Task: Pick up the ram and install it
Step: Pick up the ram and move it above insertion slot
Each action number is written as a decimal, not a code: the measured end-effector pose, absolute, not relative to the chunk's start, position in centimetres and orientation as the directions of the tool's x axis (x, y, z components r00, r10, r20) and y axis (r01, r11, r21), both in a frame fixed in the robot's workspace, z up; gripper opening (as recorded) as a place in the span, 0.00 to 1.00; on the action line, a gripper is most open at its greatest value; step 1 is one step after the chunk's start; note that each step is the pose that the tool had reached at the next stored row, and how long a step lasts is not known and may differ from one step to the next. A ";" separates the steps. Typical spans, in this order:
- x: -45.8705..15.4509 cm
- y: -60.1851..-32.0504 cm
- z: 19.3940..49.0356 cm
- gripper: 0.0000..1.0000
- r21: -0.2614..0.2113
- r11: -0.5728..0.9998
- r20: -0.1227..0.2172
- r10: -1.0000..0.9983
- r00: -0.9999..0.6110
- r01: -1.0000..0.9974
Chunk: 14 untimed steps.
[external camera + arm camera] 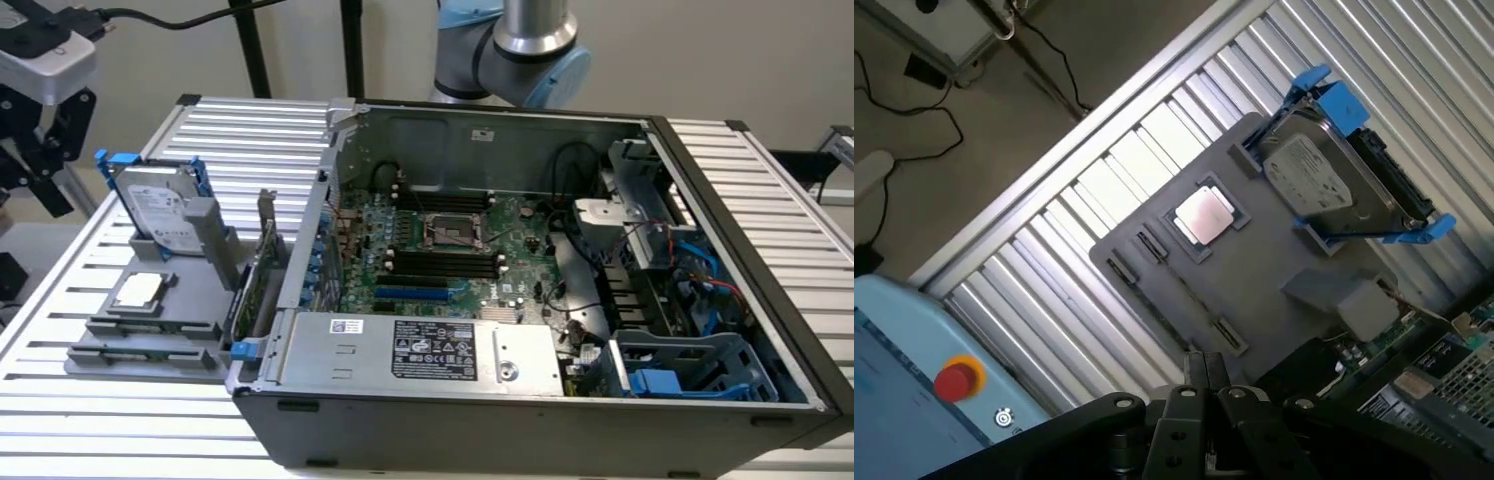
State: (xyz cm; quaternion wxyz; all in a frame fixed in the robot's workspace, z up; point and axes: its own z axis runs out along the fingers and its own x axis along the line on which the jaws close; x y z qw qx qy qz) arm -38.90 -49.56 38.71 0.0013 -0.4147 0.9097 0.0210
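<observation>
My gripper (pixel 38 150) hangs above the table at the exterior view's far left, beyond the grey parts holder (pixel 100 345). In the wrist view its fingertips (pixel 1206 372) stand pressed together, shut, with nothing visible between them, over the holder's (pixel 1274 270) near edge. The holder's narrow slot clips (pixel 1146 244) hold thin, dark ram sticks. The open computer case (pixel 747 250) lies on its side with the motherboard (pixel 514 225) exposed; its black memory slots (pixel 441 264) appear empty.
On the holder stand a silver hard drive in a blue frame (pixel 154 210), a processor chip (pixel 140 290) and an expansion card (pixel 254 285) against the case wall. A teach pendant with a red stop button (pixel 954 380) lies beside the slatted table (pixel 267 130).
</observation>
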 end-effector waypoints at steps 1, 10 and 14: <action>-38.9 -49.6 38.7 0.11 0.037 0.642 -0.020 -0.766 -0.642 -0.766; -38.9 -49.6 38.7 0.11 0.037 0.508 -0.020 -0.860 -0.509 -0.860; -38.9 -49.6 38.7 0.11 0.037 0.444 -0.020 -0.896 -0.445 -0.895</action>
